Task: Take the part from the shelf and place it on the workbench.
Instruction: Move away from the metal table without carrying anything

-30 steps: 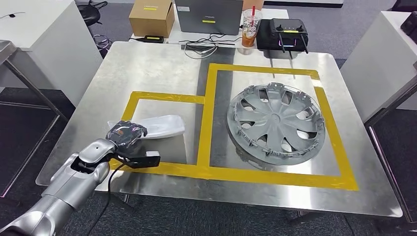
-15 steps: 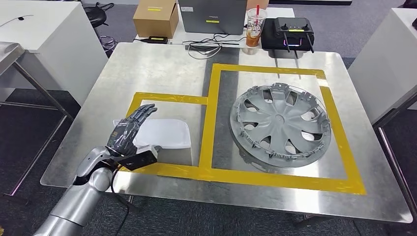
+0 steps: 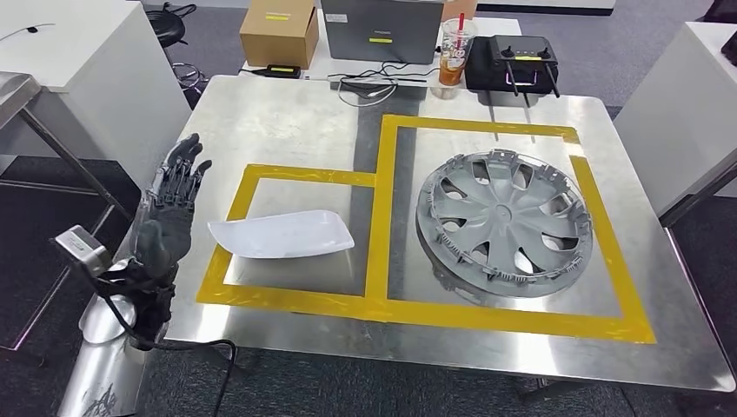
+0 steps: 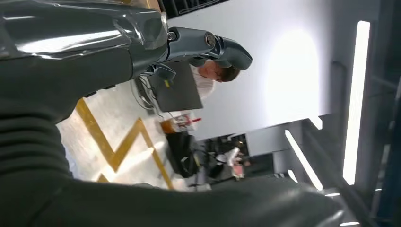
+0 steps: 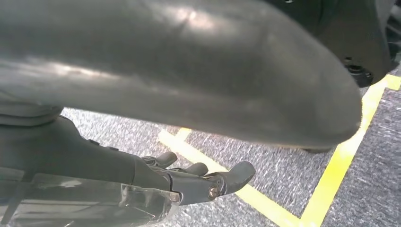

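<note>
While grey carpet and white cabinets surround it, the steel workbench (image 3: 287, 113) carries two yellow-taped bays. One white part (image 3: 282, 234) lies flat in the smaller bay near the left edge; one hubcap (image 3: 504, 221) fills the larger. Beside that left edge the left hand (image 3: 169, 213) is raised, fingers spread, holding nothing. The right hand (image 5: 189, 182) hangs over the floor, fingers loosely extended, empty.

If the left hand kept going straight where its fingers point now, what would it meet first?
Probably nothing nearby: the left hand points up and away along the steel workbench's left edge, beside the white curved plastic part. Depth is uncertain.
</note>
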{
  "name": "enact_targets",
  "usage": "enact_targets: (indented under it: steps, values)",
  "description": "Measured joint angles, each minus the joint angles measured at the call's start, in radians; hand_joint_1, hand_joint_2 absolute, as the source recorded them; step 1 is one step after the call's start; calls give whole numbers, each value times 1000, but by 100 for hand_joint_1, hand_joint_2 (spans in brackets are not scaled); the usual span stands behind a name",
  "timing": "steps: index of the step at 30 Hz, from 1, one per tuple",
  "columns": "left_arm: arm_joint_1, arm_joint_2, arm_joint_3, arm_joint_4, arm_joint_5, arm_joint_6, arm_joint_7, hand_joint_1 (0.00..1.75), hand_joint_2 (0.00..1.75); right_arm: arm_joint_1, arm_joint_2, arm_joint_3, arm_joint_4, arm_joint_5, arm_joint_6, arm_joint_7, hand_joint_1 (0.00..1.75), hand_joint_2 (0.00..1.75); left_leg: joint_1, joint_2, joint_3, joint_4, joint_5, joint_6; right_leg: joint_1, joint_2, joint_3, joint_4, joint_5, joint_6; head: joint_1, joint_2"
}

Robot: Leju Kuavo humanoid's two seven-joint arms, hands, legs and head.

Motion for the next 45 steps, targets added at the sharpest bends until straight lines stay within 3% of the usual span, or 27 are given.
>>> enact_targets:
  steps: [3, 5, 6, 7, 10, 11, 14, 16, 18, 19, 20, 21, 22, 23, 25, 27, 29, 30, 32, 34, 35, 36, 37, 39, 41, 43, 45]
  values:
    - [45, 0, 22, -44, 63, -24, 18, 0, 0, 7, 0, -10, 0, -11, 0, -1, 0, 0, -5, 1, -5, -9, 13, 17, 2, 0, -62, 166, -97, -19, 4, 0]
    - [92, 3, 41, -57, 71, -28, 17, 0, 0, 13, 2, -17, 0, -17, -1, -1, 0, 0, -11, 1, -13, -8, 18, 21, 3, 0, -90, 259, -133, -18, 5, 0]
    - [116, 5, 52, -63, 72, -29, 14, 0, 0, 16, 4, -20, 0, -19, -1, -1, 0, 0, -12, 1, -18, -8, 22, 21, 3, 0, -77, 251, -129, -13, 5, 0]
    - [138, 6, 63, -67, 72, -30, 10, 0, 0, 19, 5, -23, 0, -20, -2, 0, 0, 0, -13, 0, -22, -6, 25, 19, 3, 0, -45, 205, -113, -6, 5, 0]
    - [193, 11, 101, -85, 77, -30, 0, 0, 0, 21, 5, -29, 0, -24, -4, 3, 0, 0, -16, -2, -34, 4, 32, 9, 7, 1, 74, 19, -62, 0, 5, 0]
    - [211, 13, 115, -92, 78, -29, -3, 0, 0, 23, 6, -32, 0, -25, -4, 4, 0, 0, -17, -2, -37, 8, 35, 4, 9, 2, 88, -7, -56, -4, 4, 0]
    - [256, 19, 151, -109, 79, -28, -9, 0, 0, 28, 7, -39, 0, -27, -5, 5, 0, 0, -15, -4, -45, 16, 40, -16, 10, 1, 78, -18, -45, -23, 3, 0]
    - [272, 24, 168, -118, 80, -28, -10, 0, 0, 28, 9, -42, 0, -27, -5, 5, 0, 0, -7, -4, -63, 62, -13, -32, 7, -3, 66, -21, -32, -37, 1, 0]
    - [282, 27, 180, -122, 85, -25, -9, 0, 0, 27, 10, -44, 0, -27, -5, 5, 0, 0, 1, -3, -96, 176, -107, -46, 9, -7, 49, -20, -17, -45, -1, 0]
    - [290, 27, 186, -124, 91, -23, -6, 0, 0, 28, 11, -44, 0, -27, -4, 5, 0, 0, 5, -3, -108, 237, -142, -51, 10, -9, 40, -20, -9, -46, -1, 0]
    - [301, 27, 195, -126, 99, -22, -3, 0, 0, 28, 11, -45, 0, -27, -2, 5, 0, 0, 7, -2, -108, 275, -156, -54, 11, -9, 30, -20, -1, -46, -1, 0]
    - [315, 26, 208, -130, 108, -22, 1, 0, 0, 30, 11, -47, 0, -27, -1, 4, 0, 0, 9, -2, -93, 283, -150, -54, 12, -9, 21, -19, 8, -45, -1, 0]
    - [330, 25, 225, -136, 117, -26, 4, 0, 0, 31, 12, -47, 0, -27, 0, 3, 0, 0, 10, -2, -58, 253, -131, -53, 13, -8, 12, -19, 16, -43, -1, 0]
    - [343, 23, 244, -144, 125, -32, 6, 0, 0, 33, 13, -48, -1, -25, 0, 1, 0, 0, 9, -2, -8, 192, -107, -49, 14, -7, 6, -19, 23, -40, -1, 0]
    - [367, 13, 292, -164, 140, -51, 6, 0, 0, 36, 17, -48, -3, -21, -3, -3, 0, 0, 4, -2, 91, 54, -93, -37, 15, -6, -3, -19, 37, -31, -1, 0]
    - [386, -6, 348, -184, 159, -75, 11, 0, 0, 35, 21, -48, -8, -14, -7, -6, 0, 0, -6, -2, 127, -10, -100, -24, 12, -6, -7, -21, 50, -18, -1, 0]
    - [399, -35, 407, -204, 201, -108, 42, 0, 0, 30, 24, -48, -16, -5, -7, -6, 0, 0, -11, 0, 116, -20, -83, -10, 9, -7, -11, -24, 61, -5, -3, 0]
    - [400, -53, 437, -214, 228, -127, 66, 0, 0, 27, 24, -48, -22, 1, -1, -6, 0, 0, -11, 1, 109, -27, -71, -1, 8, -7, -18, -15, 52, -5, -3, 0]
    - [397, -86, 489, -224, 268, -159, 109, 0, 0, 23, 24, -48, -32, 12, 17, -1, 0, 0, -7, 2, 88, -39, -44, 15, 9, -6, -44, 53, -14, -17, 0, 0]
    - [396, -111, 528, -218, 261, -179, 134, 0, 0, 19, 24, -48, -39, 20, 30, 10, 0, 0, -11, 2, 59, -39, -21, 21, 11, -5, -74, 175, -97, -27, 2, 0]
    - [396, -120, 543, -208, 246, -185, 140, 0, 0, 17, 25, -48, -41, 22, 33, 16, 0, 0, -13, 2, 44, -38, -9, 21, 11, -5, -79, 226, -116, -24, 2, 0]
    - [397, -127, 555, -196, 231, -188, 142, 0, 0, 16, 25, -48, -42, 23, 34, 21, 0, 0, -14, 2, 29, -36, 3, 20, 11, -5, -70, 248, -112, -16, 2, 0]
    - [397, -133, 567, -183, 219, -191, 142, 0, 0, 14, 25, -49, -43, 24, 35, 24, 0, 0, -14, 2, 13, -32, 14, 18, 10, -5, -45, 237, -93, -5, 2, 0]
    - [399, -143, 587, -163, 200, -195, 144, 0, 0, 13, 25, -49, -45, 25, 38, 27, 0, 0, -14, 1, -19, -17, 31, 11, 11, -5, 47, 123, -58, 8, 2, 0]
    - [401, -148, 607, -142, 161, -196, 155, 0, 0, 12, 25, -51, -48, 23, 43, 30, 0, 0, -16, 2, -42, 0, 43, 1, 15, -3, 126, -4, -69, 1, 2, 0]
    - [403, -150, 640, -94, 84, -200, 162, 0, 0, 14, 26, -58, -49, 19, 57, 40, 0, 0, -16, 3, -48, 5, 57, -10, 20, -1, 140, -44, -83, -12, 2, 0]
    - [405, -149, 692, -16, -18, -204, 152, 0, 0, 21, 27, -70, -50, 17, 81, 55, 0, 0, -11, 2, -53, 11, 51, -23, 17, -4, 128, -41, -70, -29, 2, 0]
